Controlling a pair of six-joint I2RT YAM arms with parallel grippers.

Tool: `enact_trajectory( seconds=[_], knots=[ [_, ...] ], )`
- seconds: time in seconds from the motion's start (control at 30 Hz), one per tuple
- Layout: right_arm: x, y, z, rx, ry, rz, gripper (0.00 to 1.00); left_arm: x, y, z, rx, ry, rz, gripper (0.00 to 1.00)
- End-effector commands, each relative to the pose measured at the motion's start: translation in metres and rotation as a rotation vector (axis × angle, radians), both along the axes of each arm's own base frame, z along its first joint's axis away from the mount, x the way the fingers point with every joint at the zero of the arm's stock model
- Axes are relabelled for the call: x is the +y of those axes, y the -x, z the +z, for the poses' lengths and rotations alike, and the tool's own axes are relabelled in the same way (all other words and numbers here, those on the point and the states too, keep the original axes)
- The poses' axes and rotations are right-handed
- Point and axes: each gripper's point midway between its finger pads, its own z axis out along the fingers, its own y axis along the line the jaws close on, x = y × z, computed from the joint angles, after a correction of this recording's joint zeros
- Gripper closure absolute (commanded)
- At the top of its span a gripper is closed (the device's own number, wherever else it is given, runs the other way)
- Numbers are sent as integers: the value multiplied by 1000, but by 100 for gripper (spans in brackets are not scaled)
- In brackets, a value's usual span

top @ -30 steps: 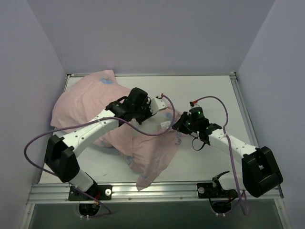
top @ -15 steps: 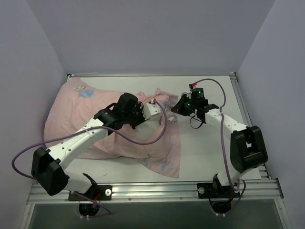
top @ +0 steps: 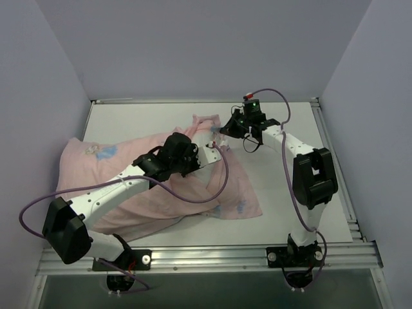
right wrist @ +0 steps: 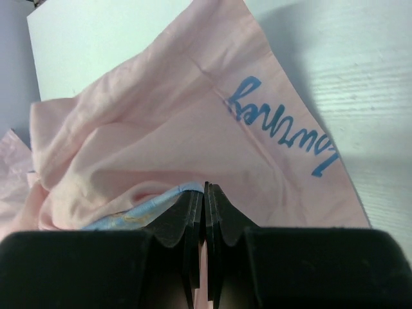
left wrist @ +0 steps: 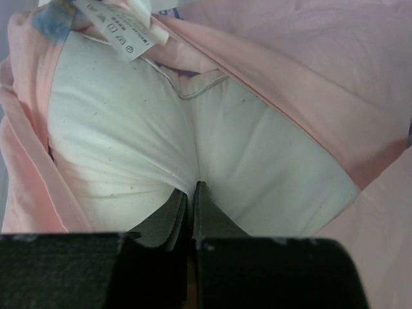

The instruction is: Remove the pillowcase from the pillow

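Observation:
The pillowcase (top: 241, 193) lies pink side out across the left and middle of the table, with one end drawn up toward the back (top: 205, 121). My left gripper (top: 211, 151) sits at its opening, shut on the white pillow (left wrist: 129, 129), pinching a fold of it (left wrist: 192, 187). Pink pillowcase fabric (left wrist: 309, 58) surrounds the pillow, and a white care label (left wrist: 119, 26) hangs above. In the top view part of the pillow shows at the cover's opening. My right gripper (top: 221, 131) is shut on the pillowcase edge (right wrist: 205, 188), where a blue hem (right wrist: 141, 211) and blue lettering (right wrist: 283, 132) show.
The white table (top: 296, 206) has grey walls on three sides and a metal rail (top: 193, 257) along the near edge. The left arm lies across the fabric, and its purple cable (top: 225, 174) loops over it. The right arm stretches far back along the right side.
My right gripper has moved from the table's middle to the far back, pulling the pillowcase edge with it. The fabric has stretched out flatter, and one end has been drawn up toward the back.

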Motion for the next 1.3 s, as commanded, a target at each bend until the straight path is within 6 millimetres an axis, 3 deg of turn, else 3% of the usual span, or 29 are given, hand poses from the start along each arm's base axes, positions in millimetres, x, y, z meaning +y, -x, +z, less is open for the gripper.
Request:
enact_trajectory(
  seconds=[0.0,0.07,0.1,0.13,0.17,0.2,0.23,0.27,0.33,0.43,0.5,0.6,0.63,0.7,0.77,0.8,0.83,1.0,1.1,1.17,1.2,1.27],
  knots=[
    [-36,-83,100,-353,27,-250,100,27,81,-66,318,-188,-112,98],
    [-26,-90,118,-395,19,-245,100,26,86,-67,336,-185,-131,98],
    [-30,-91,108,-356,55,-260,100,26,90,-67,350,-186,-147,98],
    [-31,-96,81,-296,93,-255,100,26,91,-64,347,-182,-150,98],
    [-43,-103,73,-267,119,-270,100,26,90,-58,340,-174,-148,98],
    [-53,-97,34,-172,190,-254,100,28,92,-55,347,-172,-142,98],
    [-64,-91,17,-122,228,-254,100,30,91,-44,339,-144,-133,98],
    [-83,-76,-21,-42,271,-264,100,35,82,-33,337,-107,-99,98],
    [-100,-64,-40,-34,277,-279,100,44,82,-18,338,-86,-85,98],
    [-136,-39,-95,83,278,-308,100,47,96,9,351,-82,-125,98],
    [-144,-29,-123,146,286,-288,100,47,111,22,372,-85,-151,98],
    [-139,-20,-139,175,303,-239,100,54,118,37,374,-63,-135,98],
    [-134,-16,-142,179,295,-217,100,57,114,45,350,-39,-108,98],
    [-119,-10,-130,139,266,-160,100,65,82,56,247,-13,34,98],
    [-108,14,-133,141,299,-98,100,78,53,58,187,-15,148,98],
    [-105,17,-112,90,299,-91,100,76,42,60,161,6,166,98],
    [-104,33,-116,105,310,-77,100,75,34,54,167,0,179,98],
    [-101,49,-64,8,295,-42,100,39,19,47,200,32,79,98],
    [-82,62,-41,-26,241,9,100,14,11,73,184,99,30,98],
    [-50,82,-37,-29,181,89,100,-3,9,98,158,144,-9,87],
    [-38,89,-28,-38,144,102,100,-11,7,95,178,148,-14,68],
    [-18,102,-19,-59,89,139,100,-26,8,101,185,168,-38,49]
  ],
)
